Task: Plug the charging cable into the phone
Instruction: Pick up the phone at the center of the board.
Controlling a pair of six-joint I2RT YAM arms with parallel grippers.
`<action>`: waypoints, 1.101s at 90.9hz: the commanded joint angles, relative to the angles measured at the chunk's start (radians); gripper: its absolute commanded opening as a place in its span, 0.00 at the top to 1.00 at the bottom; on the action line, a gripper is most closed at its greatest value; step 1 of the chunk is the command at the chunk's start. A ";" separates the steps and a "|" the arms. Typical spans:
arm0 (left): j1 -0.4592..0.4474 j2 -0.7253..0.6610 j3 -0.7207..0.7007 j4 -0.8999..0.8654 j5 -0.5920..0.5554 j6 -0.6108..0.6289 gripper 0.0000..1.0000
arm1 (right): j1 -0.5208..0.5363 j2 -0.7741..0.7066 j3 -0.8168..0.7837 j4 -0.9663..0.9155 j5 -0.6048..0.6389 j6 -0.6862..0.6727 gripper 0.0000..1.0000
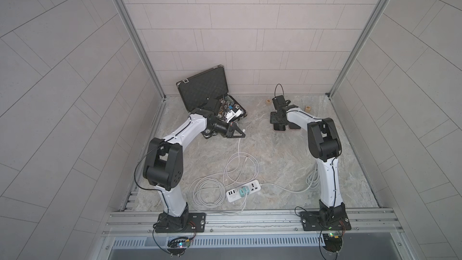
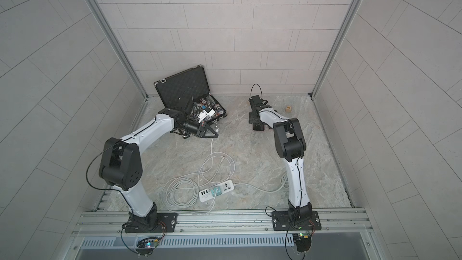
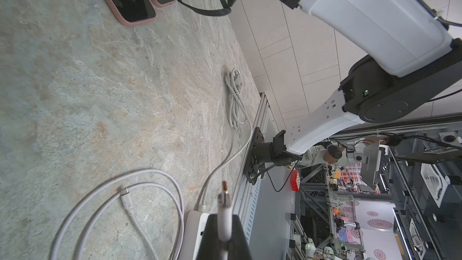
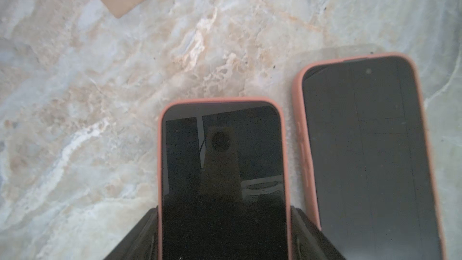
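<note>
Two phones in pink cases lie side by side at the back right of the marble table. My right gripper (image 4: 224, 212) points down over the phone (image 4: 222, 171) nearer the table's middle, its black fingers pressed against both long sides of the case; in both top views the arm hides most of that phone (image 1: 280, 128) (image 2: 258, 128). My left gripper (image 3: 224, 218) is shut on the white plug of the charging cable (image 3: 224, 203), whose metal tip sticks out past the fingers. In a top view the left gripper (image 1: 241, 134) hovers left of the phones, in front of the black case.
The second phone (image 4: 367, 158) lies right beside the gripped one. An open black case (image 1: 207, 91) full of small items stands at the back left. A white power strip (image 1: 243, 191), coiled cables (image 1: 207, 192) and a loose connector (image 3: 126, 196) lie near the front. Wooden cubes (image 1: 267, 101) (image 1: 307, 108) sit behind the phones.
</note>
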 commanded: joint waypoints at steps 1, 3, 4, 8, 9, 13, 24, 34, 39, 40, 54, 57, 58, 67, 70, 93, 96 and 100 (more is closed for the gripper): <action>0.008 -0.033 0.009 -0.025 0.012 0.019 1.00 | -0.004 -0.115 -0.031 -0.030 -0.033 -0.084 0.36; 0.010 -0.034 0.012 -0.030 0.012 0.024 1.00 | -0.004 -0.132 -0.042 -0.025 -0.050 -0.093 0.37; 0.011 -0.035 0.012 -0.032 0.012 0.026 1.00 | -0.004 -0.142 -0.048 -0.023 -0.059 -0.098 0.37; 0.016 -0.038 0.017 -0.038 0.016 0.029 1.00 | -0.005 -0.178 -0.070 -0.015 -0.113 -0.122 0.37; 0.017 -0.038 0.017 -0.040 0.017 0.029 1.00 | -0.006 -0.189 -0.076 -0.015 -0.124 -0.126 0.37; 0.024 -0.040 0.018 -0.045 0.028 0.035 1.00 | -0.005 -0.223 -0.098 -0.018 -0.161 -0.135 0.36; 0.050 -0.045 0.020 -0.070 0.067 0.053 1.00 | 0.001 -0.339 -0.211 0.005 -0.262 -0.205 0.39; 0.062 -0.050 0.037 -0.137 0.059 0.094 1.00 | 0.009 -0.443 -0.315 0.036 -0.401 -0.312 0.42; 0.062 -0.063 0.043 -0.175 0.057 0.111 1.00 | 0.020 -0.499 -0.363 0.055 -0.454 -0.366 0.42; 0.063 -0.067 0.043 -0.180 0.059 0.112 1.00 | 0.023 -0.512 -0.372 0.060 -0.463 -0.377 0.42; 0.062 -0.095 0.003 -0.189 0.067 0.121 1.00 | 0.057 -0.677 -0.543 0.209 -0.606 -0.639 0.40; 0.061 -0.096 -0.003 -0.189 0.059 0.124 1.00 | 0.058 -0.710 -0.588 0.258 -0.658 -0.702 0.40; 0.061 -0.095 -0.004 -0.189 0.058 0.125 1.00 | 0.058 -0.720 -0.606 0.273 -0.677 -0.723 0.40; 0.055 -0.097 -0.021 -0.186 0.068 0.131 1.00 | 0.056 -0.806 -0.722 0.412 -0.781 -0.886 0.39; 0.049 -0.098 -0.027 -0.184 0.071 0.134 1.00 | 0.057 -0.827 -0.745 0.428 -0.815 -0.951 0.38; -0.012 -0.109 0.008 -0.267 0.140 0.116 1.00 | 0.069 -0.913 -0.714 0.183 -0.942 -1.553 0.39; -0.023 -0.110 0.023 -0.304 0.131 0.150 1.00 | 0.079 -0.934 -0.712 0.144 -0.920 -1.614 0.38; -0.037 -0.106 0.036 -0.358 0.112 0.207 1.00 | 0.088 -0.966 -0.724 0.122 -0.886 -1.673 0.38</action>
